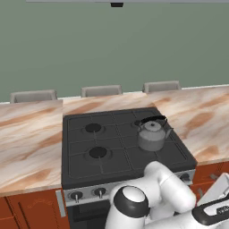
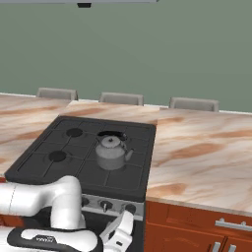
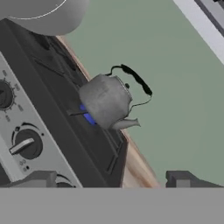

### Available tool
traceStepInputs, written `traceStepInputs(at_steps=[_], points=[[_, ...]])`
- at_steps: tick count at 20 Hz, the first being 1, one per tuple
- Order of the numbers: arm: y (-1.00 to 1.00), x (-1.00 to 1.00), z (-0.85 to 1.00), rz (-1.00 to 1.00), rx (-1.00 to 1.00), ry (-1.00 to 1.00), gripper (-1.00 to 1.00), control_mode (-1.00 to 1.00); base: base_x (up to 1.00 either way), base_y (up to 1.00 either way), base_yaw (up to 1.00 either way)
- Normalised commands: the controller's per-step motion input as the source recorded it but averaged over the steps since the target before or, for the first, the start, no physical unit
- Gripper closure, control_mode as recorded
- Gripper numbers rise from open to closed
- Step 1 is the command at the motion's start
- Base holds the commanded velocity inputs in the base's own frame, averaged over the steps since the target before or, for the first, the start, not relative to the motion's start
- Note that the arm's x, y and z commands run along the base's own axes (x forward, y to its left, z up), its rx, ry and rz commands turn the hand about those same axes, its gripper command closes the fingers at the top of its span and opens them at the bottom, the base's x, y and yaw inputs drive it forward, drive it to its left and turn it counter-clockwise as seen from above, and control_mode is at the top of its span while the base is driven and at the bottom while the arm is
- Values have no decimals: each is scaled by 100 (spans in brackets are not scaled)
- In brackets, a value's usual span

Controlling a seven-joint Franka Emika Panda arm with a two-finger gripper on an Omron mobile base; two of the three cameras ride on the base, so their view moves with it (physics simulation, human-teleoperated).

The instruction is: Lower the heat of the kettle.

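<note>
Our fingers stand open as we face the knobs. The nearest knob (image 3: 27, 143) may not be the kettle's; turn the wrong one and blue flame stays under the kettle (image 1: 152, 133) on the stove's (image 1: 80, 172) right front burner.

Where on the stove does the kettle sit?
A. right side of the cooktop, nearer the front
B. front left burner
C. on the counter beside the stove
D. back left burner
A: the kettle stands on the right part of the stove, in its front row, with blue flame under it in the hand view.
</note>
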Motion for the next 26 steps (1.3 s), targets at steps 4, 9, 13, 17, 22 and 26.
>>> traceStepInputs(at_steps=[4, 9, 13, 17, 22, 26], points=[[-2, 27, -22, 8, 0, 6, -100, -100, 0, 0, 0], [0, 34, -20, 5, 0, 6, -100, -100, 0, 0, 0], [0, 23, -20, 3, 0, 4, -100, -100, 0, 0, 0], [0, 21, -20, 1, 0, 1, -100, -100, 0, 0, 0], [0, 17, -22, 0, 0, 0, -100, -100, 0, 0, 0], [0, 15, -17, 0, 0, 0, -100, -100, 0, 0, 0]])
